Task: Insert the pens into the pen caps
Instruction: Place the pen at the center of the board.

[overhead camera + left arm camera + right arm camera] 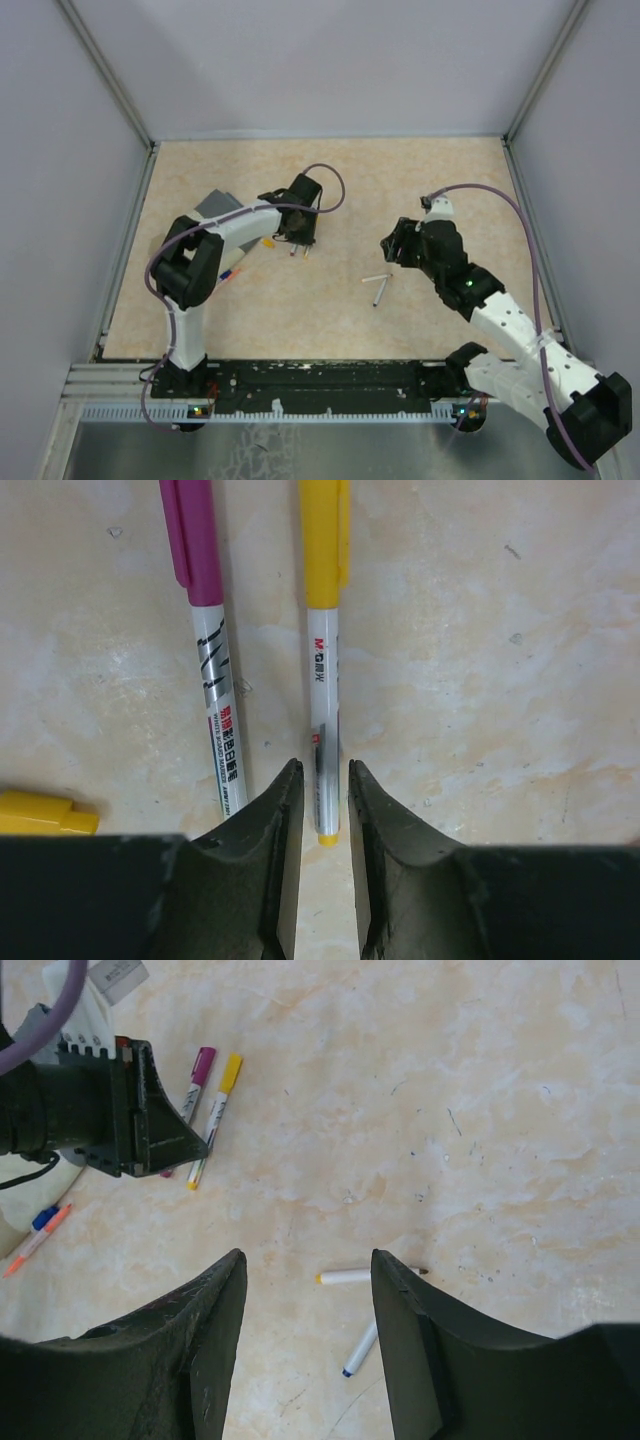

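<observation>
Left gripper (325, 770) sitting slightly open, straddling capped yellow pen (323, 680) lengthwise, gripping nothing | right gripper (306, 1255) gaping empty, hovering nearer the 2 uncapped pens (345, 1276), lying beneath it.

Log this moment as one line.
left tool: open astride yellow-capped pen | magenta-capped pen: lying alongside | right tool: open, empty, near two uncapped pens

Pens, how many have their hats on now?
Two look done: the magenta-capped pen and the yellow-capped pen lie side by side. In hand: the left jaws sit slightly apart around the yellow one's tail, not squeezing it. Left to do: one bare pen and a second bare pen lie by the open right jaws, and a loose yellow cap waits.
</observation>
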Controlling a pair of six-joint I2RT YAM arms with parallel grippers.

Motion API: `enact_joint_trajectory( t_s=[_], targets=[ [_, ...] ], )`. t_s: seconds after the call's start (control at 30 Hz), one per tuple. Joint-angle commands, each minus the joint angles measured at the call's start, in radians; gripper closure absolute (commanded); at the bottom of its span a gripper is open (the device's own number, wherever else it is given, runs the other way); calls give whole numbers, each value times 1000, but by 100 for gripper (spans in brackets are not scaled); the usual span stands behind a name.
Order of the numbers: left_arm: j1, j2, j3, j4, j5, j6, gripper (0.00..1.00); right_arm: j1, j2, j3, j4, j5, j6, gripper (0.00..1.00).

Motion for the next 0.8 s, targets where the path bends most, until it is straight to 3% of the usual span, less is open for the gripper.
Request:
enact_joint_trajectory(
  t_s=[0.0, 0.23, 0.57, 0.77],
  targets=[
    [0, -95, 12, 44, 46, 57, 70, 4, 9, 58, 20, 54, -49, 47],
    [27, -225, 2, -2, 81, 181, 69, 4, 45, 85, 39, 90, -87, 47],
    [161, -432, -162, -259, 39, 349, 59, 3, 141, 118, 108, -55, -155, 47],
    [227, -482, -215, -306, 19, 414, 55, 3, 159, 131, 122, -111, -164, 47]
  ],
)
